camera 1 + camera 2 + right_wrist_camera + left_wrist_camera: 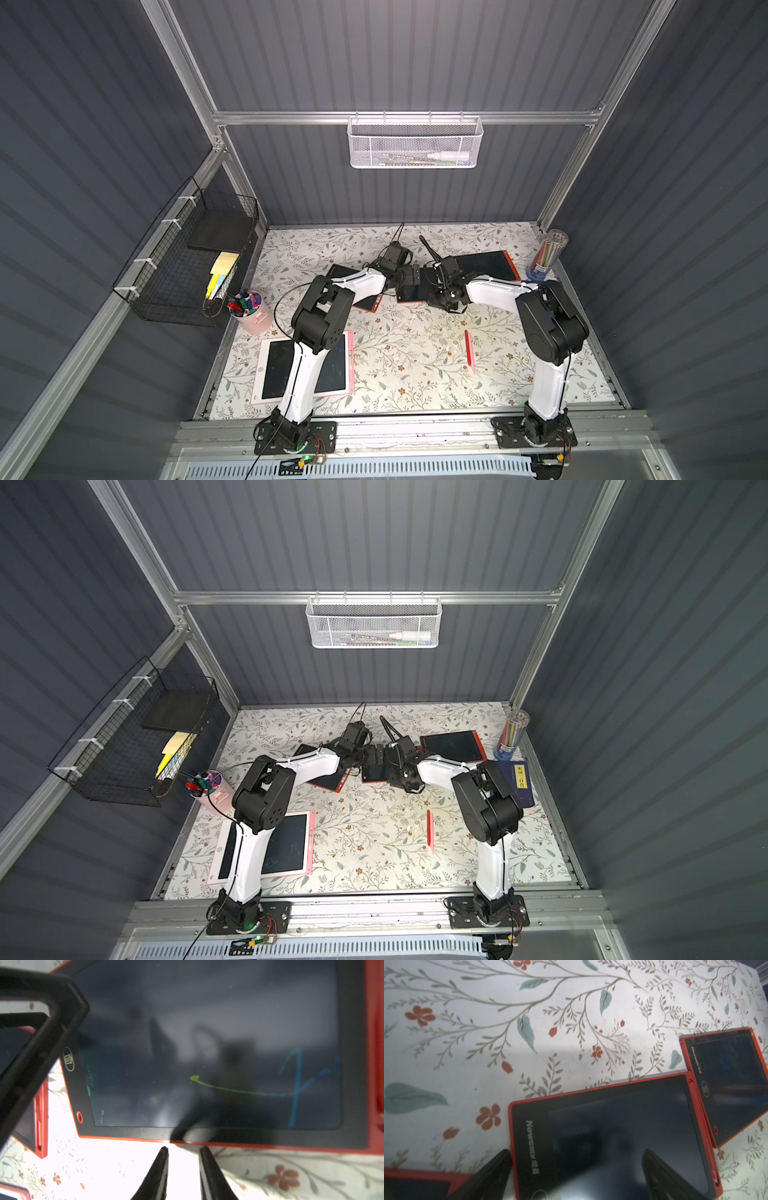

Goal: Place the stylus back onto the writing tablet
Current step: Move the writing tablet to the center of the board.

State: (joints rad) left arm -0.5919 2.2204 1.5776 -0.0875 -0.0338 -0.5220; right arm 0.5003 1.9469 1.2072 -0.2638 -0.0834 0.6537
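Closer to you than your slightly parted, empty right gripper [185, 1148], the red stylus [468, 348] is lying front-to-back on the counter [395, 365], nearer that arm.

Pink tablet [334, 365]: screen centre covered by the left arm [320, 316] in both top views. Central red tablet [409, 294]: mostly under that arm and the right arm [446, 286]. White basket [365, 145]: contents too small to identify (one pale tube [449, 156] excepted). Left wrist view: left pincer [577, 1151] cut off at the frame edge, fingers blurred. Right wrist view: reflections on the tablet screen [207, 1053] blurred.
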